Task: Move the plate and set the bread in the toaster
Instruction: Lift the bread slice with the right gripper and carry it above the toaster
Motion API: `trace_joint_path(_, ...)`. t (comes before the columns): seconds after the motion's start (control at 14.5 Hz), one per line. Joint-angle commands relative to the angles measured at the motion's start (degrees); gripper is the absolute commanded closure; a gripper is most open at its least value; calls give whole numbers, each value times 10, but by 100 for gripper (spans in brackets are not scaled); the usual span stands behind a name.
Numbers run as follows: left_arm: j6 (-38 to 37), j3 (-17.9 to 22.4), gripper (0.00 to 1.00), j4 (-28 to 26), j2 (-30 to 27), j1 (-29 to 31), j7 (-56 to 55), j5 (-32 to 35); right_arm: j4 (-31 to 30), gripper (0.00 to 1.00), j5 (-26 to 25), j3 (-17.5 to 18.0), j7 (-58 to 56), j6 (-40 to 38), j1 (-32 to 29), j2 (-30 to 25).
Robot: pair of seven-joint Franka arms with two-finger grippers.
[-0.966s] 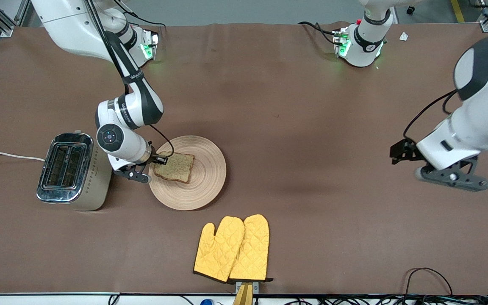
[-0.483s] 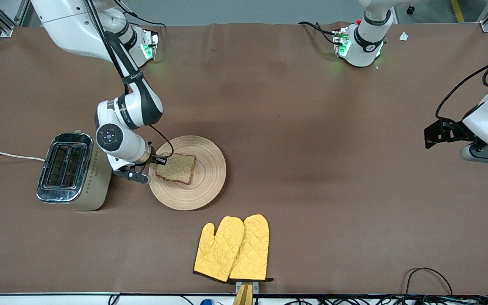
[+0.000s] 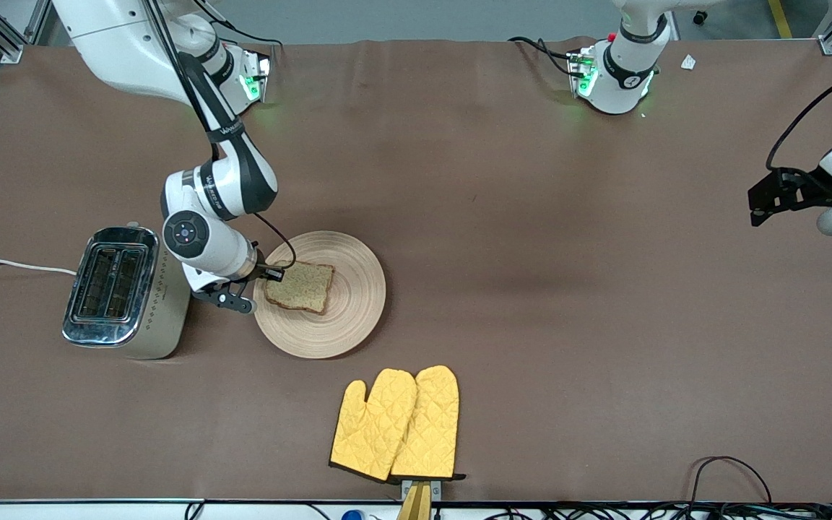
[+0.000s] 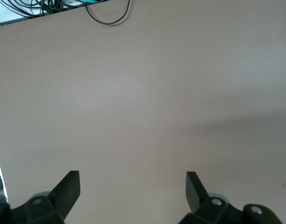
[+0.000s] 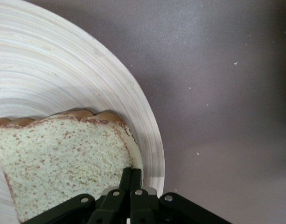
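Nearest the front camera, a pair of yellow oven mitts (image 3: pixel 396 424) lies flat on the brown surface (image 3: pixel 531 325), side by side and touching. Farther from the camera sits the plate (image 3: pixel 344 318), with the bread (image 3: pixel 300 286) lying on it toward the toaster's side. The right hand (image 3: pixel 266 274) is down at that edge of the bread; in the right wrist view its fingers (image 5: pixel 132 179) are pressed together on the slice's (image 5: pixel 63 163) edge, just inside the rim of the plate (image 5: pixel 63 70). The right arm reaches in from its base along the top of the front view, bends at the elbow and folds down low, its wrist tilted between toaster and plate. The toaster (image 3: pixel 123 292) stands just beside the plate toward the right arm's end of the surface, slots up, a white cord (image 3: pixel 11 266) trailing off. The left hand (image 3: pixel 784 195) hangs in the air over the left arm's end of the surface, its fingers (image 4: pixel 68 186) spread wide with nothing between them.
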Motion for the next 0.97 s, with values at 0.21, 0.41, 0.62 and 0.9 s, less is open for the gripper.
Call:
trace_joint_path(0.21, 4, 27, 0, -26, -24, -26, 4, -9, 62, 100, 1, 2, 6, -107, -3, -17)
trace_joint_path(0.41, 10, 25, 0, -22, -20, -26, 6, -8, 115, 100, -2, 1, 6, -176, -2, -16)
trace_joint_path(0.62, 7, 23, 0, -20, -19, -25, 8, -10, 169, 100, -32, 1, 6, -253, 4, -17)
trace_joint_path(0.9, -17, 27, 0, -20, -20, -20, -1, -71, 235, 100, -100, 3, 2, -339, 11, -17)
